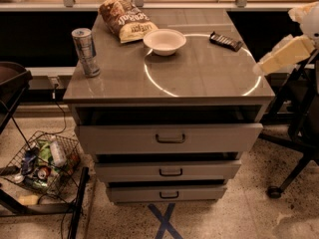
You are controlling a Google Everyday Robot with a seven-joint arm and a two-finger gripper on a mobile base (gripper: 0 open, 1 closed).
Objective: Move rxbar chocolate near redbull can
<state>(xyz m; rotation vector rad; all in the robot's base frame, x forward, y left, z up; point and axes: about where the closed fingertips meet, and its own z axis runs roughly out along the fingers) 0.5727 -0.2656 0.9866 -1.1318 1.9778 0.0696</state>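
Note:
The rxbar chocolate (pixel 226 41) is a small black bar lying flat at the back right of the grey cabinet top (pixel 199 78). The redbull can (pixel 85 52) stands upright near the left edge of the top, far from the bar. My gripper (pixel 260 67) comes in from the right on a cream-coloured arm. It hovers at the cabinet's right edge, in front of and to the right of the bar, and touches nothing.
A white bowl (pixel 164 41) sits at the back middle, with a crinkled brown chip bag (pixel 125 19) behind it. The top drawer (pixel 169 137) stands slightly pulled out. A wire basket of items (pixel 42 163) is on the floor at left and a chair base (pixel 291 148) at right.

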